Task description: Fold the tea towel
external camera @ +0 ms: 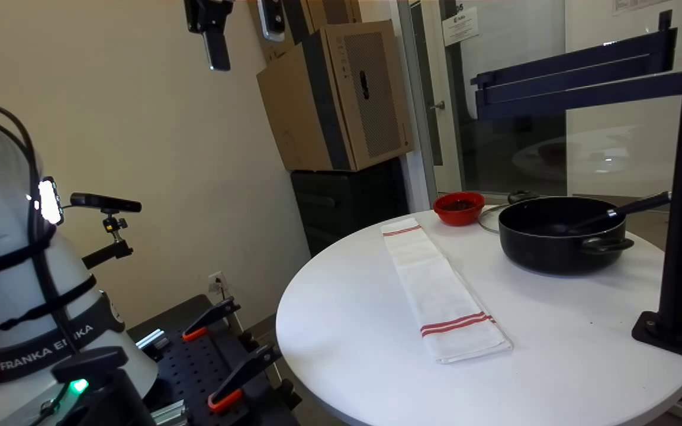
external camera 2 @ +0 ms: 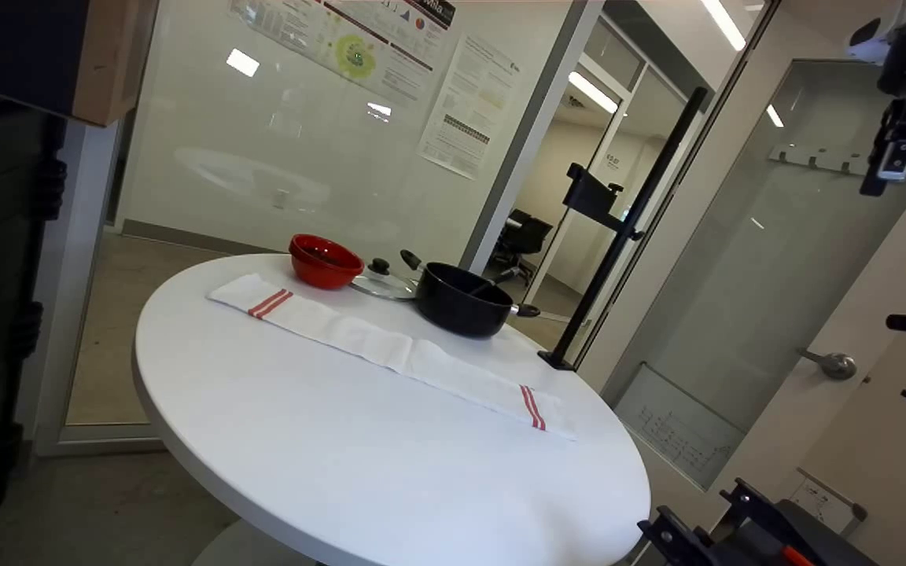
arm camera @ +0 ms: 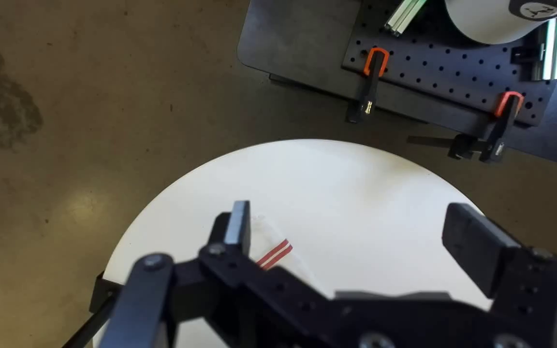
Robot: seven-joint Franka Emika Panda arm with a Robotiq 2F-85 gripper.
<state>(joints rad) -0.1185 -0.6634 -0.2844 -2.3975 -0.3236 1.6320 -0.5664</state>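
Note:
The white tea towel with red stripes near both ends lies flat as a long narrow strip on the round white table. It shows in both exterior views (external camera: 438, 278) (external camera 2: 398, 350). In the wrist view only one striped end of the towel (arm camera: 270, 241) shows; the gripper hides the rest. My gripper is high above the table, apart from the towel. Its fingers show at the top of an exterior view (external camera: 245, 44) and at the upper right of an exterior view (external camera 2: 885, 169). In the wrist view the gripper (arm camera: 351, 227) is wide open with nothing between its fingers.
A black pot (external camera: 560, 248) with a utensil in it stands beside the towel. A glass lid (external camera 2: 384, 284) and red bowls (external camera: 459, 210) sit near the towel's far end. A black stand (external camera: 681, 207) is clamped at the table's edge (external camera 2: 209, 464).

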